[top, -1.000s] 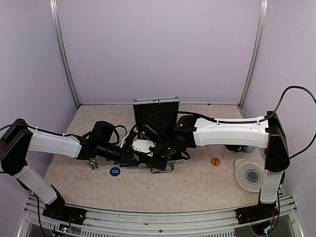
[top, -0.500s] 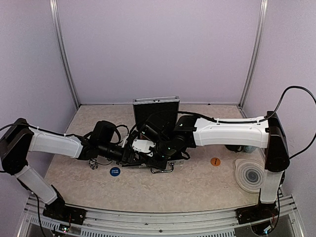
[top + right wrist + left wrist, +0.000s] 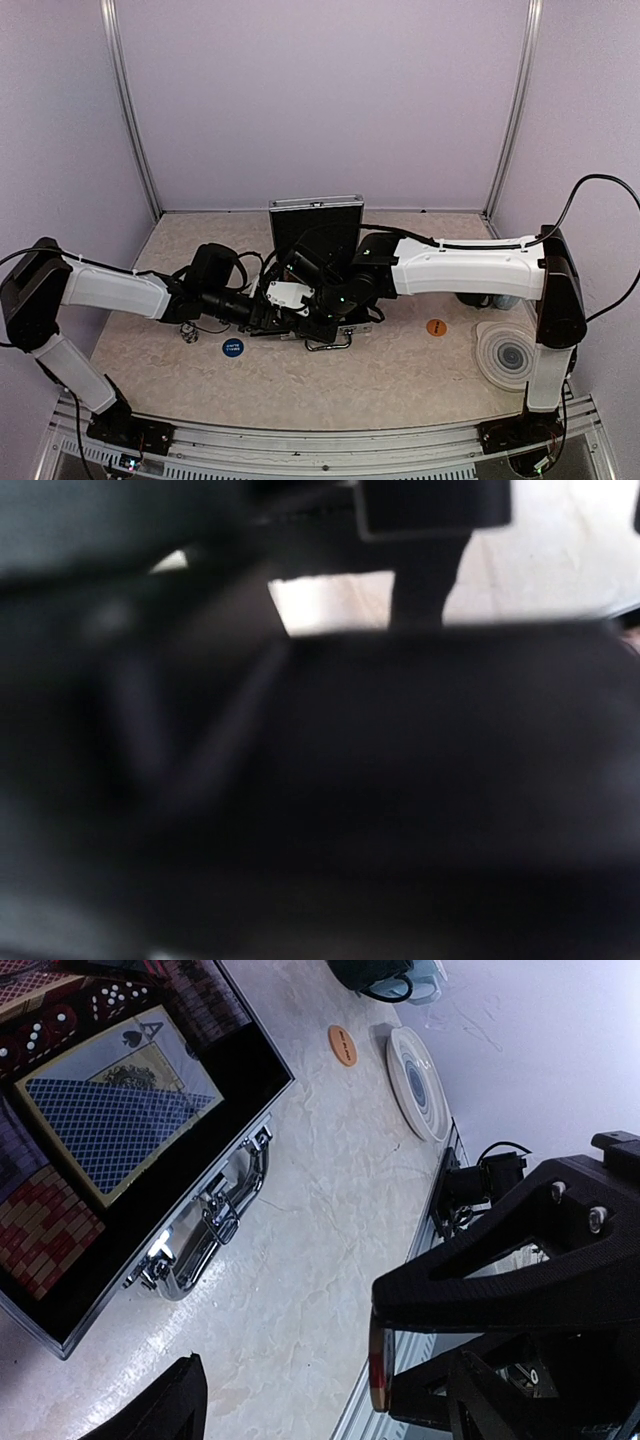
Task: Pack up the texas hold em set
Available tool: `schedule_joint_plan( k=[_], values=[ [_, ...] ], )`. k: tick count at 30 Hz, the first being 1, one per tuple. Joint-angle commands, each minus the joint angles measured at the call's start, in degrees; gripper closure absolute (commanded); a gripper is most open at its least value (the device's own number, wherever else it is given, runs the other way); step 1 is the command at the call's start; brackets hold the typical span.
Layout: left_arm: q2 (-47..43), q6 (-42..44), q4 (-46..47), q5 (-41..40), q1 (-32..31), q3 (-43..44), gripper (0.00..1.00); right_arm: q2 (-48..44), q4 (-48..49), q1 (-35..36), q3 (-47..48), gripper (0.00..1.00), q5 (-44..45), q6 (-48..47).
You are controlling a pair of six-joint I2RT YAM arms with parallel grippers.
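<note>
The silver case (image 3: 315,225) of the texas hold em set stands open mid-table, lid upright. In the left wrist view its black inside holds a blue card deck (image 3: 110,1125), red and black chips (image 3: 40,1245) and dice (image 3: 40,1035); its chrome latch (image 3: 205,1235) faces the table front. My left gripper (image 3: 285,1375) hangs open above bare table just in front of the case. A thin red and dark thing (image 3: 378,1365) sits edge-on between the fingertips of my right gripper. My right gripper is above the table in front of the case, and its own view is dark and blurred.
A blue round button (image 3: 232,347) lies on the table front left of the case. An orange round button (image 3: 436,327) lies to the right of it. The grey ringed coaster (image 3: 505,352) and a mug (image 3: 385,975) are at the right edge. A metal rail (image 3: 330,440) runs along the front.
My left arm has edged slightly right, toward the case front. The right arm has not moved.
</note>
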Motion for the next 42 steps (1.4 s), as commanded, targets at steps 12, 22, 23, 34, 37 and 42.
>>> schedule_joint_plan(
  k=[12,22,23,34,37,42],
  values=[
    [1.73,-0.69,2.19,1.51,-1.21,2.06,0.29,0.62,1.07,0.03,1.76,0.59,-0.54,-0.02],
    [2.64,-2.86,5.5,3.25,-1.78,2.01,1.0,0.82,0.78,0.09,1.76,0.58,-0.06,-0.09],
    [2.7,-2.94,5.65,3.35,-1.78,1.98,1.0,0.82,0.75,0.02,1.73,0.59,-0.03,-0.15],
    [1.97,-0.85,2.52,2.36,-1.78,3.04,1.0,-0.87,0.66,-0.03,1.52,0.52,0.64,-0.32],
    [1.5,2.78,-2.55,0.08,-1.78,5.08,1.0,-4.31,2.97,-0.18,-0.53,0.35,1.26,-0.17],
    [-0.02,9.69,-10.87,-3.91,-1.78,9.18,1.0,-12.17,9.33,-1.86,-6.78,0.15,2.52,1.43]
  ],
)
